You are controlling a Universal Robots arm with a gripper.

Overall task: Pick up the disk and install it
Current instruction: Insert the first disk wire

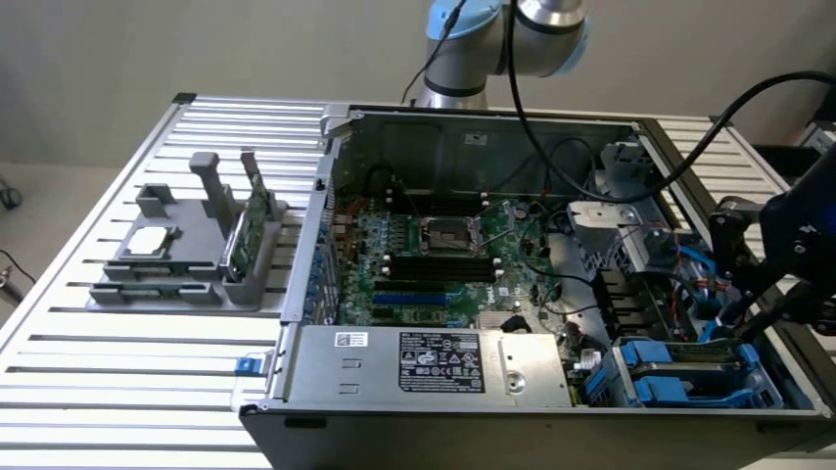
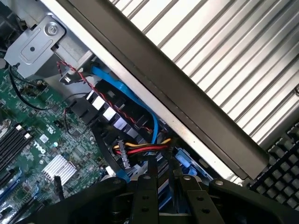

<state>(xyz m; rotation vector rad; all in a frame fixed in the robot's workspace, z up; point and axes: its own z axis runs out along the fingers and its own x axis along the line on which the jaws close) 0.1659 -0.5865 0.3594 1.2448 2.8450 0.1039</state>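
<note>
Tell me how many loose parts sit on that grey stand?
4: a silver chip lying flat, a green circuit card upright beside it, toward the exterior view's right, and two thin memory sticks in the front slots. More could be hidden.

Robotics lab bench: slotted aluminium table, opened PC tower at centre, robot arm at 12 o'clock, grey parts fixture at 9 o'clock.

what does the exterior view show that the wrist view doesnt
Exterior view adds: the grey plastic stand holding a small square silver chip, a thin green circuit card and two thin memory sticks, plus the silver power supply box. Wrist view adds: a black keyboard and a red-yellow wire bundle. Both share: the green motherboard, the ribbed metal table and the black gripper.
</note>
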